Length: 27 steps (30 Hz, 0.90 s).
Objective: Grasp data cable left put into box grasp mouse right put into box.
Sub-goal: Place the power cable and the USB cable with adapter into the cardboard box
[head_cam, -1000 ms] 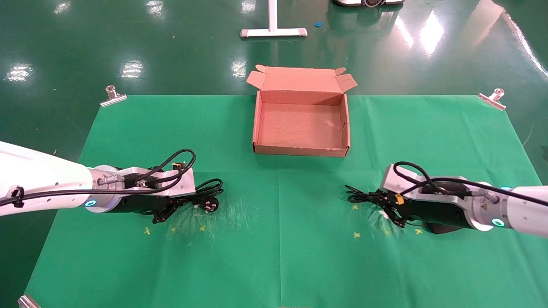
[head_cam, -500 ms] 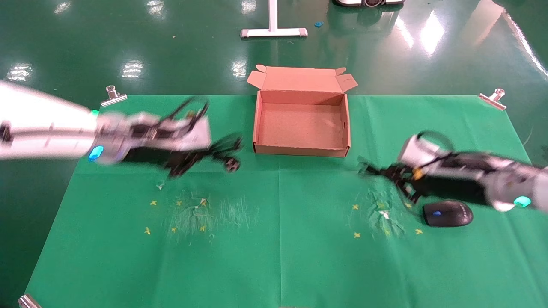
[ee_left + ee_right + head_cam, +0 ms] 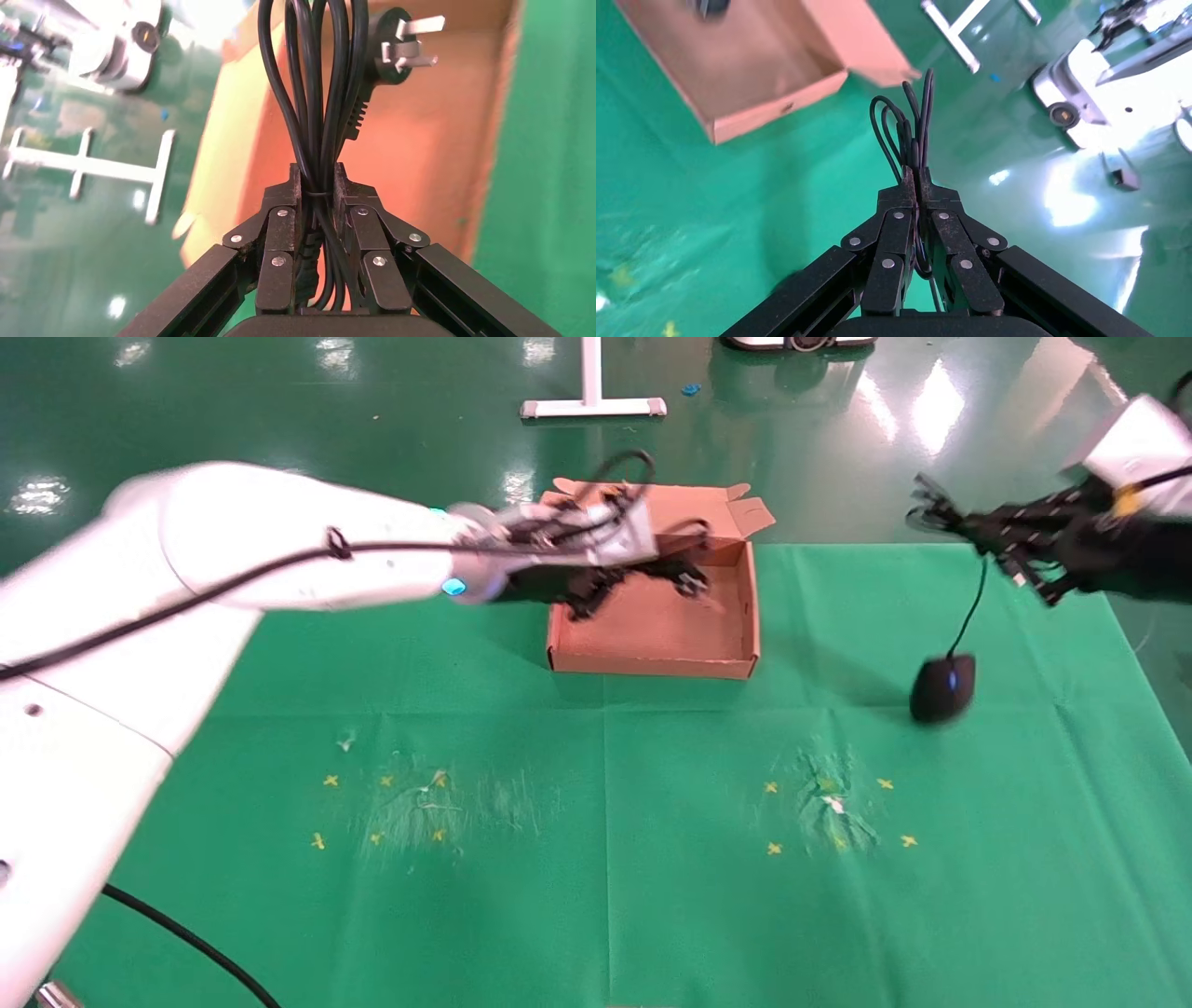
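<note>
Glossy green floor (image 3: pixel 279 412) with bright light reflections; white T-shaped stand base (image 3: pixel 593 404) at far centre; green cloth (image 3: pixel 605 859) over table, yellow cross marks (image 3: pixel 331 781) on cloth, metal clip (image 3: pixel 56 995) at near-left corner.

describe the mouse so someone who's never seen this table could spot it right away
Start at the brown cardboard box at the far middle of the green table cover, then look toward the robot's right. The mouse is the small black oval hanging from a thin cord, which the right gripper pinches. The data cable is thicker and held over the box.
</note>
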Motion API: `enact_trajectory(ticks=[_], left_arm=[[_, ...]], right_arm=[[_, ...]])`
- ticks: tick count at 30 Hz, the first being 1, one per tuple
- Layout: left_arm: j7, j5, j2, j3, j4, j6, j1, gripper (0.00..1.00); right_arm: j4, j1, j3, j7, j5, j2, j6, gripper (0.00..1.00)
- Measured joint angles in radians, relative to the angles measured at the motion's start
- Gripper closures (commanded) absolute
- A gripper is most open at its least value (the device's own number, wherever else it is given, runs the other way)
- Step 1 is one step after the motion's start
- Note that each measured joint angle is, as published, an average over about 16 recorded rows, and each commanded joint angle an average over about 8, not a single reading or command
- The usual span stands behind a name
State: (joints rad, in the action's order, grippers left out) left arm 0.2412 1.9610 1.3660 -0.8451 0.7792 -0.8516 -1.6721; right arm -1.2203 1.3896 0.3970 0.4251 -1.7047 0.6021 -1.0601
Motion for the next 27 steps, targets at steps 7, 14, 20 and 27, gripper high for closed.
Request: enact_trajectory(ticks=[7, 14, 20, 27], left_arm=[[-0.023, -0.162, 0.01, -0.158, -0.027, 0.1, -0.013, 0.35], [-0.022, -0.274, 0.008, -0.289, -0.045, 0.164, -0.044, 0.0], [-0.014, -0.329, 0.005, -0.369, -0.088, 0.207, -0.079, 0.0], [0.014, -0.342, -0.017, -0.425, -0.188, 0.236, -0.148, 0.0]], right_arm=[[0.001, 0.031, -0.022, -0.003, 0.022, -0.024, -0.009, 1.0], [0.009, 0.052, -0.04, -0.009, 0.048, -0.028, -0.009, 1.0], [0.013, 0.073, -0.052, -0.015, 0.073, -0.022, -0.01, 1.0], [0.015, 0.097, -0.055, -0.025, 0.086, 0.005, -0.008, 1.0]])
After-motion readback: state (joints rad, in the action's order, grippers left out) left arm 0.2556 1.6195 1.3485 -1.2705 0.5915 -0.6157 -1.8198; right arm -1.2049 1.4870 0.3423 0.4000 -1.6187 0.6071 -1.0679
